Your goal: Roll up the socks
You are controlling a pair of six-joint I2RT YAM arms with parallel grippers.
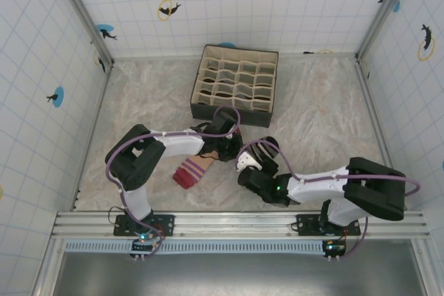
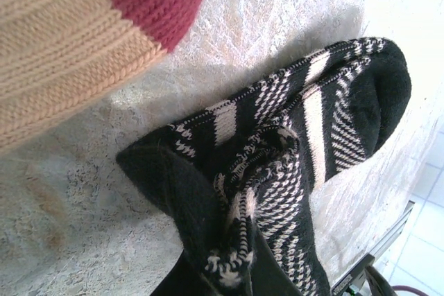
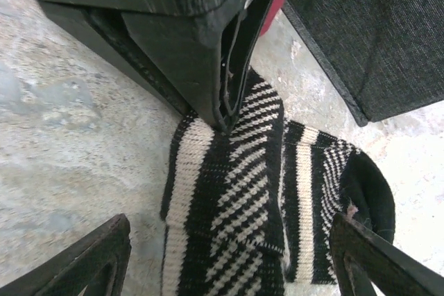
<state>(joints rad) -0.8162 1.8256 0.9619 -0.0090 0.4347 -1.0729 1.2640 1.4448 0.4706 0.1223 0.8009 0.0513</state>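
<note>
Left hand [image 3: 225,110] is clamped on the black-and-white striped sock [image 2: 305,143], which lies centre-right of the left wrist frame on the counter [image 2: 277,25]. Right hand [image 3: 232,258] stands apart, straddling it. Peach sock [image 2: 55,46] sits upper left. Recommendation: anchor one end and roll tightly, edges aligned.

Left fingers [image 3: 201,81] pinched, right fingers [image 3: 90,265] spread

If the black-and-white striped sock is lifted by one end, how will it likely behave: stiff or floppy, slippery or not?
Probably floppy: the black-and-white sock lies folded and bunched where the left end effector pinches it, so its free end would likely droop. Its coarse knit looks grippy rather than slippery. Lying flat, it seems unlikely to roll away.
</note>
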